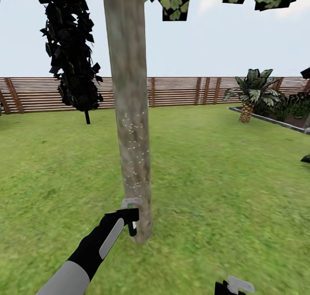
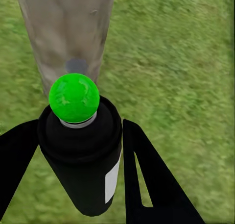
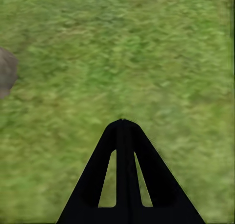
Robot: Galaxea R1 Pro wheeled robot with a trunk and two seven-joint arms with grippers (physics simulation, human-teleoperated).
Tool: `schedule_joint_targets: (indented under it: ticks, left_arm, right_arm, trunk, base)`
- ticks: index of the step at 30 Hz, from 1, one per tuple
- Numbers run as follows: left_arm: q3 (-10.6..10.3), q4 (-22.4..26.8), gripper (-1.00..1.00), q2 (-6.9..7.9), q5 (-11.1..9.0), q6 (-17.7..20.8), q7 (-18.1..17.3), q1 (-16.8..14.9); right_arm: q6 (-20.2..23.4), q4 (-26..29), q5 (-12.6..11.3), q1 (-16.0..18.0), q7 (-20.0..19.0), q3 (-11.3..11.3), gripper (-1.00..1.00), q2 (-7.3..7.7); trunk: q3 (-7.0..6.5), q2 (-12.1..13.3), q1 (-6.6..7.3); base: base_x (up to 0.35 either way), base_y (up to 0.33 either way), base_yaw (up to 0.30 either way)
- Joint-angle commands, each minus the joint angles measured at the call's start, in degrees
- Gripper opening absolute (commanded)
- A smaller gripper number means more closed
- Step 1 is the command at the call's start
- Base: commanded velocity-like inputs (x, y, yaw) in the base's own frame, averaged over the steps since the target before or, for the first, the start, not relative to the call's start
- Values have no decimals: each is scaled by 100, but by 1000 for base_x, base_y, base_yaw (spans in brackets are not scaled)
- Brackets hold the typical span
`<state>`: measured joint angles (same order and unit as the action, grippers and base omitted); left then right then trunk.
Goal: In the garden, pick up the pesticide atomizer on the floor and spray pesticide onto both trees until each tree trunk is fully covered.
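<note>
A: Left gripper, black fingers clamped on the dark-bodied pesticide atomizer with round green head and white label. Its green cap faces the bark.

B: Where is it?

A: Low, just beside the base of the thick mottled grey-brown tree trunk. Fine white pesticide specks dot the bark above.

B: Right gripper?

A: Fingers pressed together, nothing held, over green grass lawn. Brown slatted wooden fence behind.
</note>
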<state>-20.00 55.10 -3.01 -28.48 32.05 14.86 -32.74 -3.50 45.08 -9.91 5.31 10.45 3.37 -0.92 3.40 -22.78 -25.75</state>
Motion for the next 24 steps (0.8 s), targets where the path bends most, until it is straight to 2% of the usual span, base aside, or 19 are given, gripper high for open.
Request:
schedule_joint_targets:
  ticks: [1, 13, 24]
  left_arm:
    - [-13, 9, -100, 11, -57, 13, 58, -4]
    - [-13, 9, -100, 36, -61, -126, 47, 91]
    - [-13, 9, -100, 81, -62, -137, 43, 101]
  right_arm:
    - [-28, 1, -62, 5, 2, 6, -100, -4]
    - [-28, 1, -72, 5, 4, 12, -100, -4]
    - [-28, 1, -72, 5, 1, 14, -100, -4]
  trunk:
    - [13, -13, -3]
    - [13, -13, -3]
    - [13, -13, -3]
  base:
    - [-83, 334, -247]
    - [-99, 334, -247]
    - [-9, 334, -247]
